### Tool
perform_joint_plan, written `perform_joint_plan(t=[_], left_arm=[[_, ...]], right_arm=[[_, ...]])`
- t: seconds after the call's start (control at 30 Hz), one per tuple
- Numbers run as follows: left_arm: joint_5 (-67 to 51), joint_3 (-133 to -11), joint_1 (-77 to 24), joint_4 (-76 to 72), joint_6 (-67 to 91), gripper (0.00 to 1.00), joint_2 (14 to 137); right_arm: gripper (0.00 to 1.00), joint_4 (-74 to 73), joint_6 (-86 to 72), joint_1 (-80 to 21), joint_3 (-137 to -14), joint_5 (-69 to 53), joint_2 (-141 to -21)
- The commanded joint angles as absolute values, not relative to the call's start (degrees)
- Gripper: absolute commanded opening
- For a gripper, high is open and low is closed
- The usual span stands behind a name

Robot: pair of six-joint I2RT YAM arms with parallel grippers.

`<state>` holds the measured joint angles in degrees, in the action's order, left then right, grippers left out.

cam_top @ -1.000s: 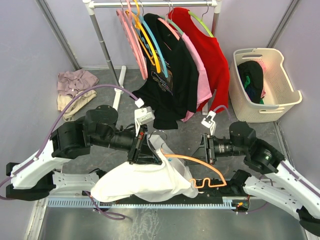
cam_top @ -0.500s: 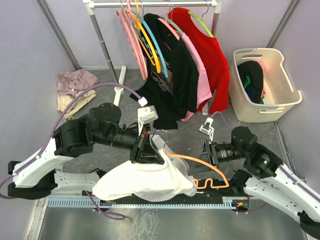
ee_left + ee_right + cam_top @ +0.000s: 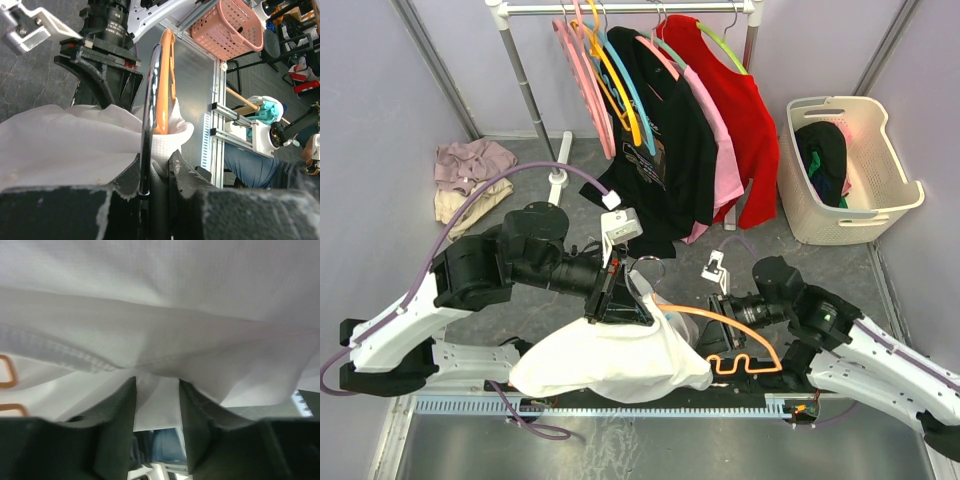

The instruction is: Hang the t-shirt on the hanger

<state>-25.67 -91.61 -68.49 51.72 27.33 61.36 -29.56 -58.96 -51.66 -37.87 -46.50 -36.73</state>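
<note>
The white t-shirt (image 3: 610, 362) hangs bunched between the arms, over the left end of the orange hanger (image 3: 745, 340). The hanger's right arch and wavy bar stick out bare to the right. My left gripper (image 3: 620, 300) is shut on the hanger's metal hook (image 3: 148, 110) together with the shirt's collar (image 3: 165, 147). The orange neck (image 3: 165, 85) rises above the jaws. My right gripper (image 3: 700, 328) presses against the shirt's right side. In the right wrist view its jaws (image 3: 157, 382) stand open with a fold of white cloth (image 3: 160, 330) between them.
A clothes rack (image 3: 620, 8) at the back holds pink, yellow-orange and blue hangers and black (image 3: 665, 150), pink and red shirts. A white laundry basket (image 3: 850, 170) stands at the right. A pile of clothes (image 3: 465, 175) lies at the left. A metal rail (image 3: 620, 405) runs along the near edge.
My right arm has moved down and its open gripper has gone in against the shirt. My left gripper has shifted slightly right, still holding the hook and collar.
</note>
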Motion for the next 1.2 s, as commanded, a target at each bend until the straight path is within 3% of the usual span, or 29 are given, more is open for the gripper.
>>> perform_joint_plan(t=[0.0, 0.1, 0.23, 0.43, 0.8, 0.9, 0.97, 1.07, 1.17], left_arm=[[-27.2, -94.7, -68.4, 47.4, 24.5, 0.03, 60.8], [-26.4, -94.8, -68.4, 47.9, 24.6, 0.03, 60.2], [-25.4, -94.6, -68.3, 48.5, 24.9, 0.03, 58.9], [-24.1, -93.6, -68.3, 48.9, 25.3, 0.03, 57.0], [-23.1, -92.2, -68.4, 48.9, 25.5, 0.03, 55.4], [-24.8, -92.2, -68.4, 47.7, 25.7, 0.03, 55.7], [-25.2, -92.7, -68.4, 47.9, 25.5, 0.03, 56.3], [-25.6, -92.9, -68.4, 48.1, 25.4, 0.03, 56.7], [-25.8, -93.0, -68.4, 48.2, 25.2, 0.03, 57.1]], right_arm=[[0.35, -29.5, -55.9, -53.2, -38.9, -42.4, -38.7], [0.12, -35.8, -52.7, -53.2, -41.9, -36.5, -39.0], [0.02, -45.6, -49.3, -53.3, -47.2, -27.7, -37.8], [0.01, -57.1, -47.7, -53.2, -54.4, -17.8, -34.6], [0.02, -61.4, -48.3, -53.2, -61.0, -15.3, -31.9], [0.41, -51.4, -53.3, -53.3, -54.9, -23.5, -31.9], [0.58, -43.0, -56.6, -53.2, -51.0, -28.5, -31.9], [0.80, -40.7, -56.7, -53.3, -50.9, -30.3, -33.6], [0.88, -37.5, -57.1, -53.2, -51.6, -34.1, -35.9]])
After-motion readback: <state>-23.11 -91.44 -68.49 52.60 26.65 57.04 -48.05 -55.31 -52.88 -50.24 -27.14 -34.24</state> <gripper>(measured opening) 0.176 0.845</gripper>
